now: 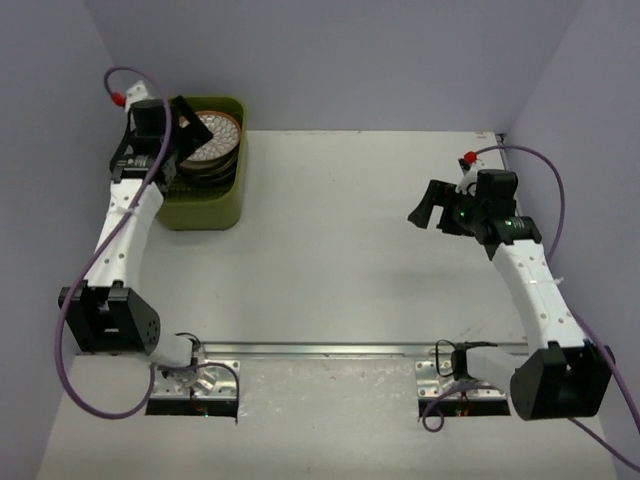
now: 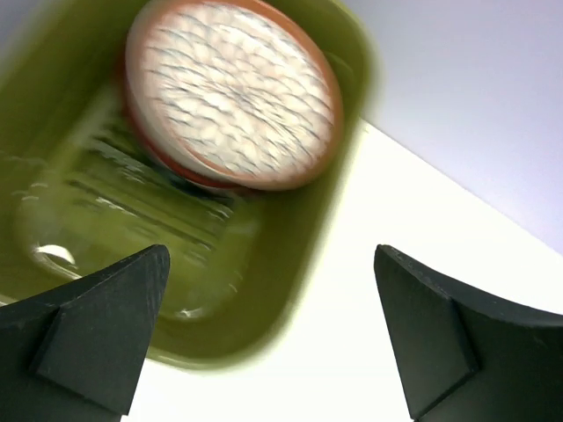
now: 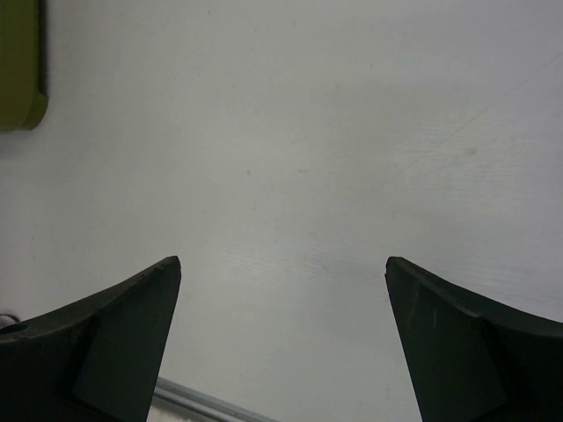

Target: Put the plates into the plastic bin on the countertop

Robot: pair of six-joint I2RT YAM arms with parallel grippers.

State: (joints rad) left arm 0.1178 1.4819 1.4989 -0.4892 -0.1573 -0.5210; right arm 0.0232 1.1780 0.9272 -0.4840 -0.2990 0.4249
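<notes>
Left pincer [image 2: 271, 255] spread wide, empty, over the bin [image 2: 303, 255]; plates [image 2: 233, 92] lean stacked inside it, at the far-left corner of the bench [image 1: 330, 250]; best to lift straight up, clear of the rims; right pincer [image 3: 281, 262] open too, moving over the bench.

You get plastic bin [image 1: 205, 212] only in part from top camera: left arm [image 1: 120, 230] covers bin's left rim and left edge of plates [image 1: 218, 140] inside bin. You cannot count plates; stack edges merge. Left wrist camera: bin smeared by blur, grid base unreadable, bin's left side and far rim cut by frame, top plate [image 2: 233, 88] clipped at upper edge. Right wrist camera: you see one bin corner at upper left, rest cut off.
</notes>
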